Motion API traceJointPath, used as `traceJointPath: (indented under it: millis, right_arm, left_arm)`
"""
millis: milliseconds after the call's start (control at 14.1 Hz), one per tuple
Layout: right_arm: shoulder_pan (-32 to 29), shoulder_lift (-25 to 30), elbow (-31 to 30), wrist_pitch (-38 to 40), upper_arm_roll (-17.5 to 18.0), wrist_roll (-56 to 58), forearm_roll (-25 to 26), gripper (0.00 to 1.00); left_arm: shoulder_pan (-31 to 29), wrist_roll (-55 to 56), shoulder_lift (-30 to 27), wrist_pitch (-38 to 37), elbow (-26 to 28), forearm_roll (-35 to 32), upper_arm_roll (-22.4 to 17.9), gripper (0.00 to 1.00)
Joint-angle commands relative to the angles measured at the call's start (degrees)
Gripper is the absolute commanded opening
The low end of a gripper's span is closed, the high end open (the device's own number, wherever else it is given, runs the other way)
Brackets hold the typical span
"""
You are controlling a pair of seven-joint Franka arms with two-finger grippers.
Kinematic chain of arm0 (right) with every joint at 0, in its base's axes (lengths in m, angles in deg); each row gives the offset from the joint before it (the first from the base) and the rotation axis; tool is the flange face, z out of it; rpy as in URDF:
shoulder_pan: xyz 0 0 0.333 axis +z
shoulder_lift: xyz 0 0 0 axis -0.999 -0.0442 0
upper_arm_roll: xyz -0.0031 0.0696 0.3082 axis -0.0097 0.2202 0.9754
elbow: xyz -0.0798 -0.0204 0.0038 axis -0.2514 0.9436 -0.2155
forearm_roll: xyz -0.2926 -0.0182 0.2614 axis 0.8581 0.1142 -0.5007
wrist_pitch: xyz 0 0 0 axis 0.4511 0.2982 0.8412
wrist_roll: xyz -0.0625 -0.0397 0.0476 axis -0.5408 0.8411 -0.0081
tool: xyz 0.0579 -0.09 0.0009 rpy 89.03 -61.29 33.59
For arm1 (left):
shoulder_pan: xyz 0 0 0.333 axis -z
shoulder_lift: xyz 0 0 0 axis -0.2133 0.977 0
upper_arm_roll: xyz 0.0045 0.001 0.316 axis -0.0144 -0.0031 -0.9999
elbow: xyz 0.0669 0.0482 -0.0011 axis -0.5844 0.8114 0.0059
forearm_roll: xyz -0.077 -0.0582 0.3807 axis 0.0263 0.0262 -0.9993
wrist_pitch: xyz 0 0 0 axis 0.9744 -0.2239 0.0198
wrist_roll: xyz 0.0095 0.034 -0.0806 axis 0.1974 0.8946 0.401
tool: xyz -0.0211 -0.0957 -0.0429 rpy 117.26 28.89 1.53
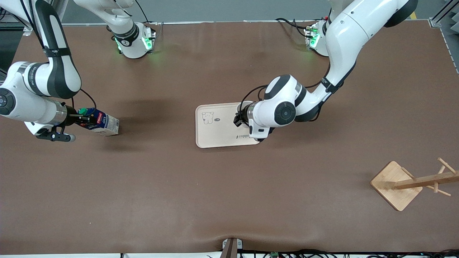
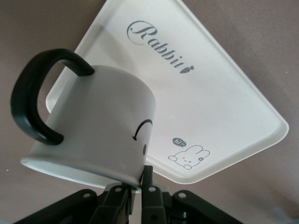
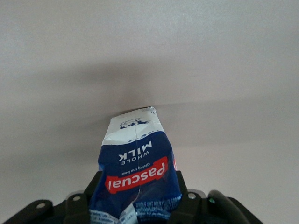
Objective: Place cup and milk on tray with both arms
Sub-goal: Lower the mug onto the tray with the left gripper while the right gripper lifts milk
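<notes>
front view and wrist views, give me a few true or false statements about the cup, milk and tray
1. The left tool holds the cup over the tray. True.
2. The milk stands on the tray. False: it is on the table toward the right arm's end, apart from the tray.
3. The right tool is closing on the milk. True.
4. The wooden rack sits on the tray. False: it is on the table, nearer the front camera.
</notes>
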Motion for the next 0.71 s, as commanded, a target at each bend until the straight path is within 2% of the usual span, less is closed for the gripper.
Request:
traceJointPath:
  millis: [0, 427, 498, 569, 640]
  right_arm:
    - [0.05, 0.95, 5.43, 7.36, 0.59, -0.73, -0.37, 0.0]
    - [6.28, 0.78, 12.55, 15.19, 0.67, -8.62, -0.46, 0.0]
    - [7.25, 0.69, 13.52, 16.07, 0.67, -9.6, -0.63, 0.0]
    - [7.96, 0.69, 14.14, 16.34, 0.59, -9.87, -0.89, 0.0]
    - [8.75, 0.69, 14.67, 16.35, 0.67, -9.87, -1.07, 0.0]
  left_arm:
    - [0.33, 1.02, 2.57, -1.06, -2.16, 0.94, 0.02, 0.0]
    - [0.15, -1.26, 4.77, -1.06, -2.69, 3.66, 0.02, 0.0]
    - [0.15, -1.26, 4.86, -1.06, -2.69, 4.45, 0.02, 0.09]
    - [0.15, -1.44, 5.12, -1.06, -2.69, 4.63, 0.02, 0.7]
    - [0.5, -1.44, 4.95, -1.06, -2.69, 4.46, -0.06, 1.0]
